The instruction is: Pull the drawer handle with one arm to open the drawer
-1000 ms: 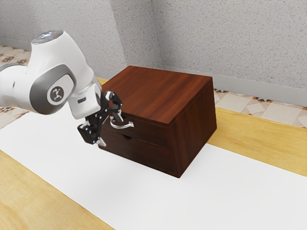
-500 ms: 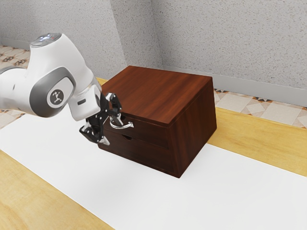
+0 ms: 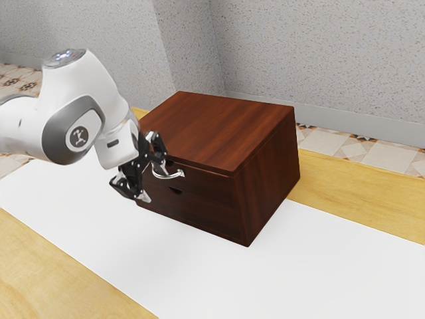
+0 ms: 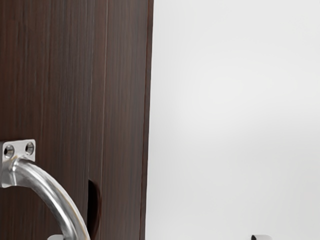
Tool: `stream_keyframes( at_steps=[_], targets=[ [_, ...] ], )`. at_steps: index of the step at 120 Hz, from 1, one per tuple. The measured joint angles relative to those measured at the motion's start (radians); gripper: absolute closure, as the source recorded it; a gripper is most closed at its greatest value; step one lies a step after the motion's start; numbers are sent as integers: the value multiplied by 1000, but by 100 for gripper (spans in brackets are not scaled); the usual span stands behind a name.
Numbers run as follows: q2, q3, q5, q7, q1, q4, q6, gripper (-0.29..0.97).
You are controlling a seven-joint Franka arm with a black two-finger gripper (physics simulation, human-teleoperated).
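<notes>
A dark wooden cabinet [image 3: 219, 129] stands on the white mat, with two drawer fronts facing the exterior view's lower left. The top drawer [image 3: 202, 181] carries a curved silver handle [image 3: 169, 174] and sits flush with the cabinet. My gripper [image 3: 158, 159] is right at the handle's end nearer the arm, fingers apart. In the wrist view the handle [image 4: 45, 187] arcs away from its screwed mount on the drawer front [image 4: 60, 75], close beside one side of the hand. A fingertip [image 4: 261, 237] peeks in far from it over the mat.
The white mat [image 3: 265, 266] covers the wooden table [image 3: 358, 193] around the cabinet. The lower drawer has a small finger notch [image 3: 174, 191]. A grey wall and tiled floor lie behind.
My hand has sunk slightly and closed in on the handle's end over the last second. The drawer has not moved.
</notes>
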Motion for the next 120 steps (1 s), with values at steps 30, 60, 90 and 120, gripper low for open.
stream_keyframes(
  at_steps=[30,60,90,120],
  targets=[
    [-11,0,0,-3,-1,-20,8,29],
    [-59,1,4,-8,-1,-58,12,41],
    [-112,27,15,-18,-11,-114,22,44],
    [-185,32,20,-27,-13,-177,32,46]
  ],
)
